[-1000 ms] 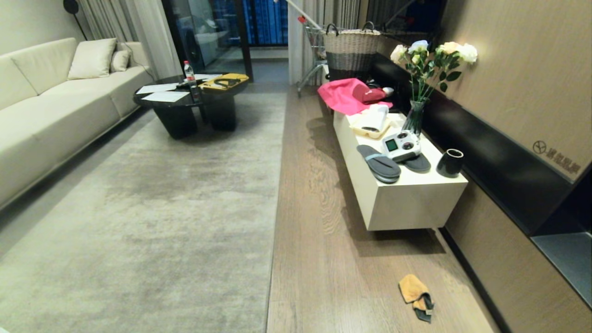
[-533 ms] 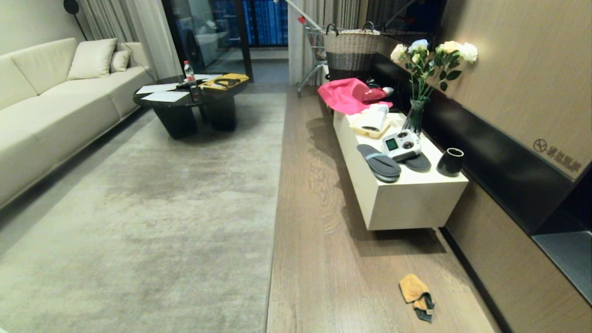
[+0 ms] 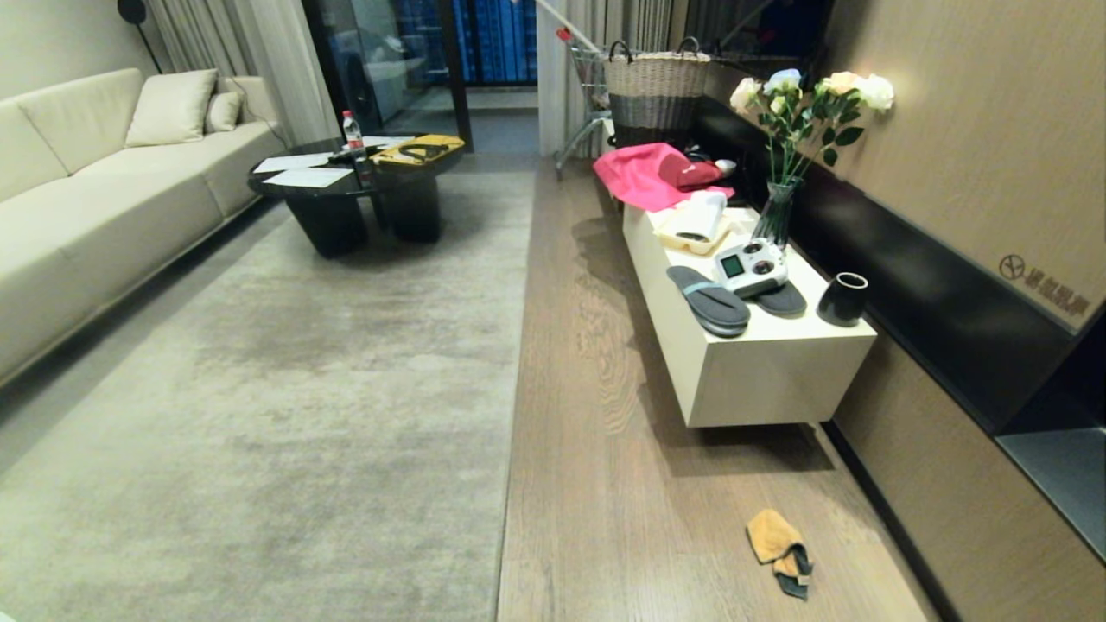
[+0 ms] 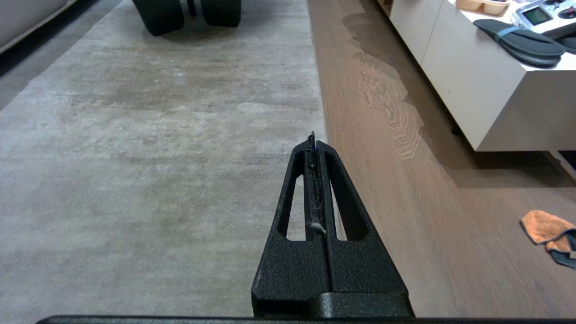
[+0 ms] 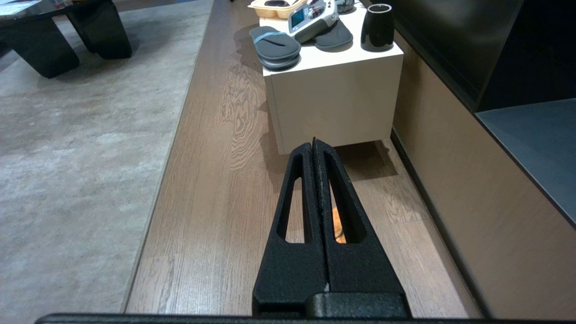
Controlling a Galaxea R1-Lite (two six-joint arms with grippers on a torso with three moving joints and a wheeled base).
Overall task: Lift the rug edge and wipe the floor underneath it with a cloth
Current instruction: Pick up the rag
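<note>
- On the floor (image 3: pixel 657 518), near right, close to the wall: orange cloth (image 3: pixel 775 537), crumpled, untouched.
- Rug edge (image 3: pixel 517 363) lies flat, running near to far left of the bare planks; well apart from cloth.
- Left pincer (image 4: pixel 313 143): fingers pressed together, empty, hanging above the rug border.
- Right pincer (image 5: pixel 314 146): fingers pressed together, empty, above the planks near the white counter (image 3: pixel 760 380).
- Counter carries slippers (image 3: pixel 710 301) and a black cup (image 3: pixel 842 299).
</note>
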